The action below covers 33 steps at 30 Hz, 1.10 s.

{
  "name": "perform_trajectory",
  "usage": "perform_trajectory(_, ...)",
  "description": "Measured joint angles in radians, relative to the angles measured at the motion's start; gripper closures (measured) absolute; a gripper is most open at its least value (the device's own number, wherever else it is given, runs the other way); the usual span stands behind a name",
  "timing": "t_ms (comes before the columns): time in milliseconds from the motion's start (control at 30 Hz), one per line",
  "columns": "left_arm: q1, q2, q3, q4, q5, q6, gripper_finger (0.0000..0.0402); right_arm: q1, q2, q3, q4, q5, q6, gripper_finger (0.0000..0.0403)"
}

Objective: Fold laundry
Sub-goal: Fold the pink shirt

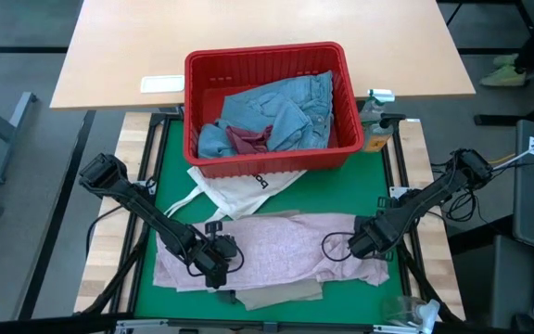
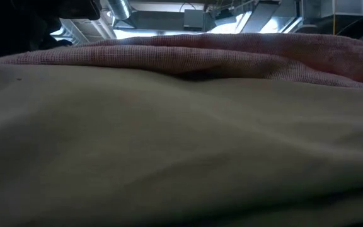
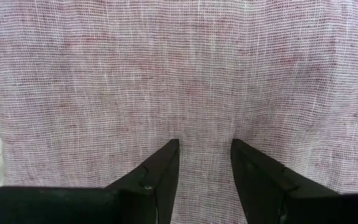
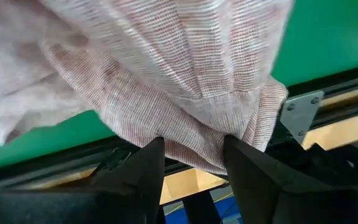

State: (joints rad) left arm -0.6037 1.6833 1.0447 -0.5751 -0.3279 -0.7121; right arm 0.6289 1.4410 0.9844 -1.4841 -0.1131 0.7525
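Writing: black lettering showed on the white tote bag (image 1: 239, 190), mostly tucked under the red basket (image 1: 272, 160); not readable from where I stood. A white label or card (image 1: 161, 84) lay on the wooden table (image 1: 119, 56) behind, its text too small to make out.

Count: 1 red basket, 1 tote bag, 2 arms. In the basket, light blue denim (image 1: 290, 109) and 1 dark red piece (image 1: 248, 141). On the green mat (image 1: 276, 311), 1 mottled pink top (image 1: 276, 243) lay spread flat across the near half, over 1 beige garment (image 1: 281, 297) poking out at the near edge.

Left gripper (image 3: 205, 155) was over the pink top's near left part, fingers (image 3: 160, 171) spread apart just above the flat cloth; no fold was caught between them.

Right gripper (image 4: 193, 149) was at the top's right end, its fingers (image 4: 145, 168) part open over a bunched fold of the pink fabric at the mat's edge.
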Motion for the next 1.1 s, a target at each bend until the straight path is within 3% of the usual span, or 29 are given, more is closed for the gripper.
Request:
perform_trajectory(167,0.0,0.0,0.0,0.0,0.0,0.008,0.0262,0.0,0.0,0.0,0.043,-0.053,-0.151,0.0236)
perform_trajectory(500,0.0,0.0,0.0,0.0,0.0,0.008,0.0262,0.0,0.0,0.0,0.013,0.024,-0.158,0.0236)
perform_trajectory(700,0.0,0.0,0.0,0.0,-0.001,0.008,0.0262,-0.001,0.0,0.0,-0.045,-0.023,-0.151,0.0236)
perform_trajectory(833,0.0,0.0,0.0,0.0,-0.015,0.009,0.0262,-0.001,0.0,0.017,0.02,-0.089,-0.161,0.0236)
perform_trajectory(1100,0.0,0.0,0.0,0.001,-0.055,0.009,0.0262,-0.001,0.0,0.091,0.194,-0.089,-0.18,0.0236)
